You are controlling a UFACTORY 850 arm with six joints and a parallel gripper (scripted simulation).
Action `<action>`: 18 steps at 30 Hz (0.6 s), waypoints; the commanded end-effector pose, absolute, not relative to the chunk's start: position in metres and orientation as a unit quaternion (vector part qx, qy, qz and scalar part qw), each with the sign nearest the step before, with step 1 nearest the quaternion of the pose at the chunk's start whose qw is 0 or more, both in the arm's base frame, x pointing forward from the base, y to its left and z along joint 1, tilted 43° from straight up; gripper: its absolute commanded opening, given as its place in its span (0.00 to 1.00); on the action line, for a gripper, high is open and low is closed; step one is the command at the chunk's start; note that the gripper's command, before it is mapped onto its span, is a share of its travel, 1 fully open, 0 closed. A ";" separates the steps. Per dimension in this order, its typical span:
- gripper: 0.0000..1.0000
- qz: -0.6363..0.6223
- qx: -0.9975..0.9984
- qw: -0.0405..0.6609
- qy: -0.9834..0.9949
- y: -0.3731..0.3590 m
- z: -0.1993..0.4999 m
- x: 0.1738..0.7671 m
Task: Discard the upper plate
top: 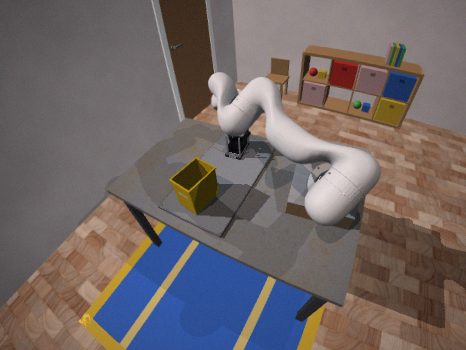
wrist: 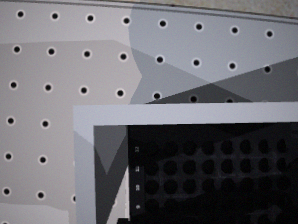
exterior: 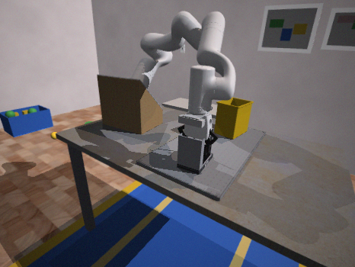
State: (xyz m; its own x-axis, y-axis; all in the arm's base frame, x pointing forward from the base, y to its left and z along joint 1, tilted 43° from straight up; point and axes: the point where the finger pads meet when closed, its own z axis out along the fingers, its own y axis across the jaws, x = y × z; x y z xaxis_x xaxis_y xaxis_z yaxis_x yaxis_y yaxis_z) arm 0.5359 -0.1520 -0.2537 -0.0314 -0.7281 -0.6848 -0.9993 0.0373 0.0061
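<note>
The stack rack K1 [exterior: 192,154] [wrist: 82,165] is a grey open-topped box standing on the perforated grey mat [exterior: 236,160] [wrist: 50,70]. The upper 96-well plate [wrist: 210,170] is black with rows of round wells and lies inside the rack's top frame. My gripper [exterior: 196,136] [top: 237,149] reaches straight down onto the rack, with its black fingers at either side, shut on this plate. The lower plate is hidden. The yellow bin W1 [top: 195,186] [exterior: 233,117] stands upright on the same mat, apart from the rack.
A large brown wedge-shaped block [exterior: 126,104] [top: 299,210] stands on the table and carries the arm's base. The table [top: 300,260] [exterior: 305,198] edge runs close to the mat's front side.
</note>
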 end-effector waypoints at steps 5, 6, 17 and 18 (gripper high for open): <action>0.00 0.256 -0.644 0.264 0.671 -0.156 -0.250 0.537; 0.00 0.256 -0.644 0.264 0.671 -0.156 -0.250 0.537; 0.00 0.256 -0.644 0.264 0.671 -0.163 -0.243 0.537; 0.00 0.256 -0.644 0.264 0.671 -0.164 -0.242 0.536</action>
State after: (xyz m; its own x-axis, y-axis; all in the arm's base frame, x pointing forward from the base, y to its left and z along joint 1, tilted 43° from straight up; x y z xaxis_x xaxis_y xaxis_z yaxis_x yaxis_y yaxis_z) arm 0.5357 -0.1586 -0.2468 -0.0314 -0.7281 -0.6847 -0.9993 0.0374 0.0061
